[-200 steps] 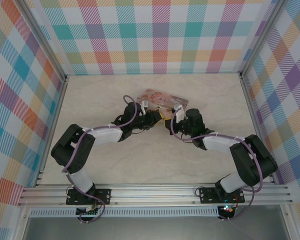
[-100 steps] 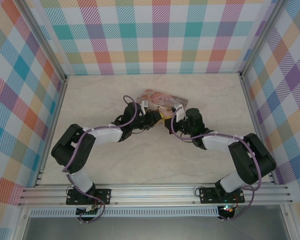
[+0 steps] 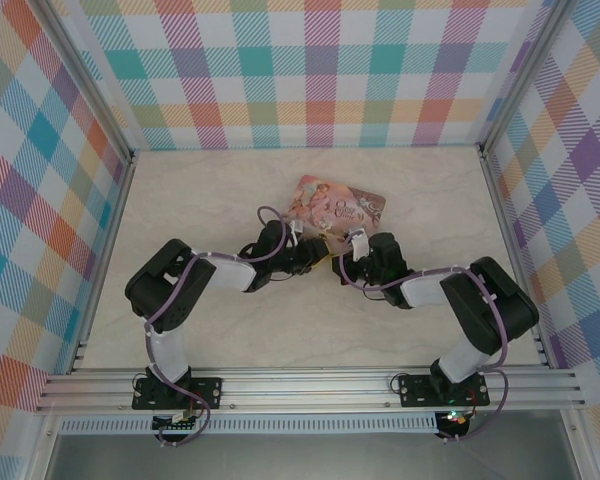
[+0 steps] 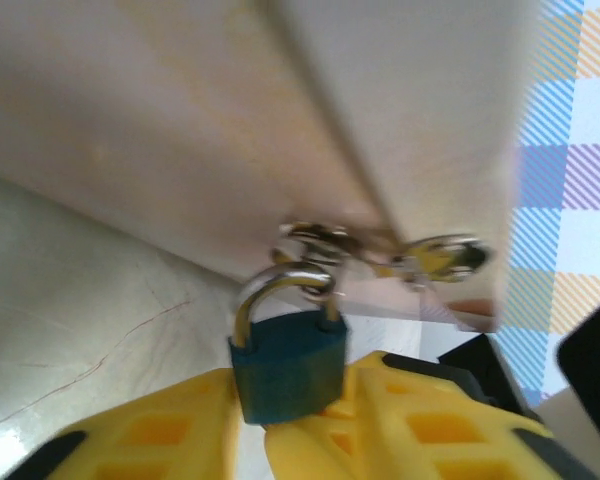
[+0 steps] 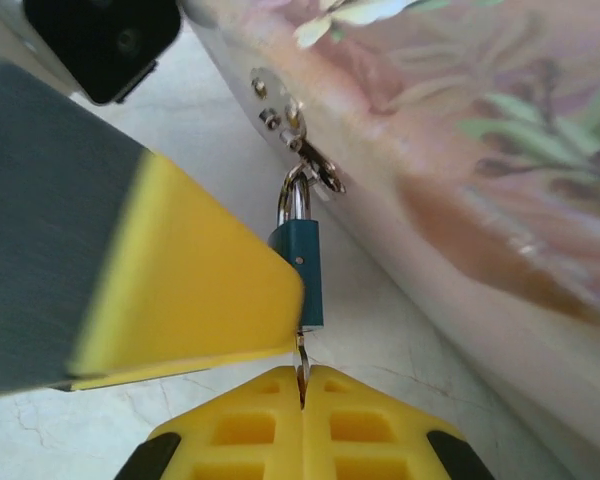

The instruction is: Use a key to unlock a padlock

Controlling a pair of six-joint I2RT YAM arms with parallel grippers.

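- A pink illustrated tin (image 3: 340, 200) lies on the pale marbled tabletop (image 3: 200, 200), at 12 o'clock from two arm heads that meet nose to nose below it. The left tool (image 3: 315, 250) and the right tool (image 3: 338, 262) crowd so closely from above that the lock between them is too small to pick out.
- In the right wrist view, the dark blue padlock (image 5: 302, 270) hangs by its silvery shackle from the hasp (image 5: 305, 155) on the tin's side wall (image 5: 460, 150).
- The right tool (image 5: 302, 385) has its yellow fingers pressed together on the key (image 5: 301, 358). Only a thin sliver of the key's blade is visible, entering the padlock's base from 6 o'clock.
- A yellow finger (image 5: 190, 290) of the left tool lies against the padlock body from 9 o'clock, its far end cut off by the frame.
- In the blurred left wrist view, the padlock (image 4: 285, 365) sits over the yellow fingertips (image 4: 150, 440) of the left tool (image 4: 260, 430). It cannot be told whether they pinch the padlock or stand just off it.
- The blur also leaves it unclear whether the shackle (image 4: 280, 288) has sprung.
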